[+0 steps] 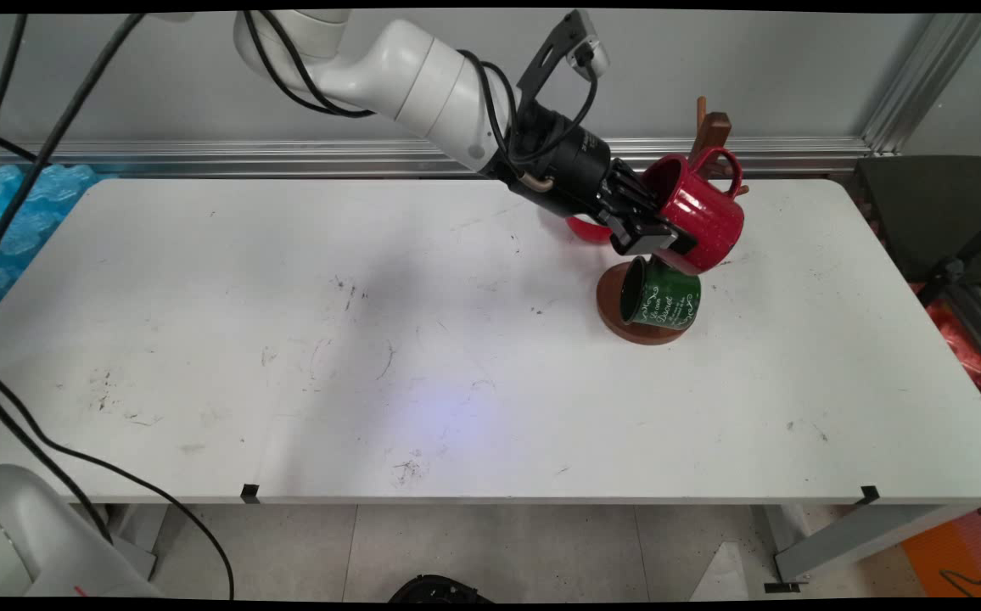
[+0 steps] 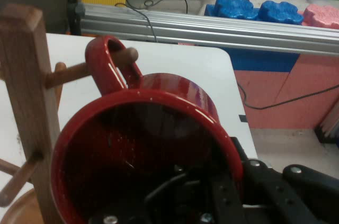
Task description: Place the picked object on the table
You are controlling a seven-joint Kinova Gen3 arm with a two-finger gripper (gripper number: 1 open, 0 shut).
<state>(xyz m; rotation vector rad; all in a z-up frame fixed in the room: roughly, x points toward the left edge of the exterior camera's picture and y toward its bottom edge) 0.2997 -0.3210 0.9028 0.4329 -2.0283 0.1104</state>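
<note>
While gripper clamps red mug rim, mug lies sideways, handle looped over wooden rack peg.

Even, bright overhead light falls on the scuffed white table, where the arm casts a broad soft grey shadow across the middle. Small glints sit on the glossy red enamel mug, whose dark interior looks soft in the hand view.
</note>
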